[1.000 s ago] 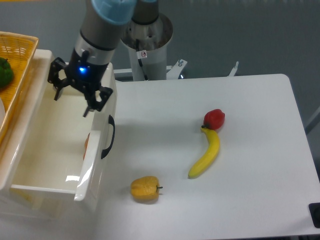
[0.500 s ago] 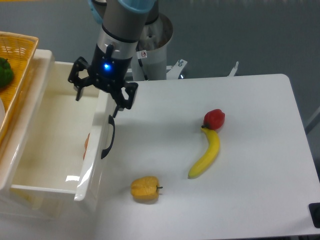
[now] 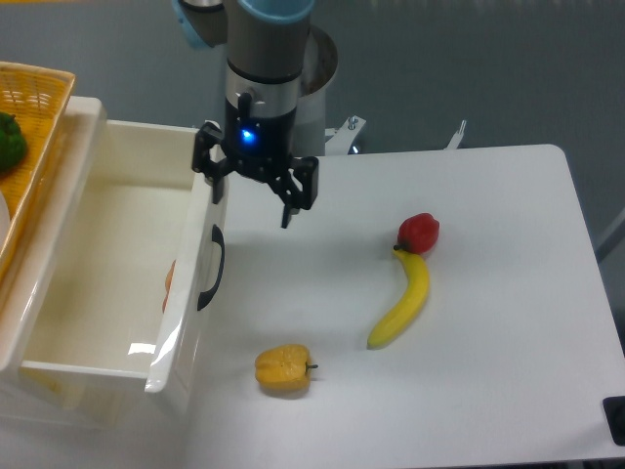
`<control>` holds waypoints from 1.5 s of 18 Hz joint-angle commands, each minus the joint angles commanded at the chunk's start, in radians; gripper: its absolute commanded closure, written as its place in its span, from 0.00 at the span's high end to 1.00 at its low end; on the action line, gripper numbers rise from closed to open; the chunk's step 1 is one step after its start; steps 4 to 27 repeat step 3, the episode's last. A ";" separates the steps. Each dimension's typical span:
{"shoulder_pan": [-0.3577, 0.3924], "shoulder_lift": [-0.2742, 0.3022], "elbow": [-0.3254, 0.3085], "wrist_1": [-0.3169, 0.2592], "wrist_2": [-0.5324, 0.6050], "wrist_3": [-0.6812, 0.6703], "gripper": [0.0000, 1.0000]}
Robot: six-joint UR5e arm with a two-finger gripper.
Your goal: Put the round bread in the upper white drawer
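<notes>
1. White and glossy, the upper white drawer [image 3: 107, 293] stands pulled out at the left of your bench [image 3: 469, 391], its cream interior open to the camera and its black curved handle [image 3: 212, 267] facing right.
2. You can see only a sliver of the round bread [image 3: 169, 284]: an orange-pink patch inside the drawer, pressed close against the inner face of the front wall, just behind the handle. Most of it is hidden by that wall.
3. Your pincer [image 3: 252, 193] hangs above the drawer's back right corner and the bench edge beside it, with a blue light glowing on its body. Its fingers [image 3: 290, 200] are spread wide and nothing sits between them.
4. On the bare bench you have a yellow bell pepper [image 3: 283, 368] near the front, just right of the drawer's front corner.
5. A banana [image 3: 404, 300] lies further right, curving up to a red pepper [image 3: 419, 233] that touches its upper tip.
6. At the far left, beyond the drawer, a woven yellow basket [image 3: 39, 107] holds something green [image 3: 10, 142]; you cannot tell what it is.
</notes>
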 joint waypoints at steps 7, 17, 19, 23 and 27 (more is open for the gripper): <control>0.031 -0.022 -0.012 -0.003 0.032 0.060 1.00; 0.031 -0.022 -0.012 -0.003 0.032 0.060 1.00; 0.031 -0.022 -0.012 -0.003 0.032 0.060 1.00; 0.031 -0.022 -0.012 -0.003 0.032 0.060 1.00; 0.031 -0.022 -0.012 -0.003 0.032 0.060 1.00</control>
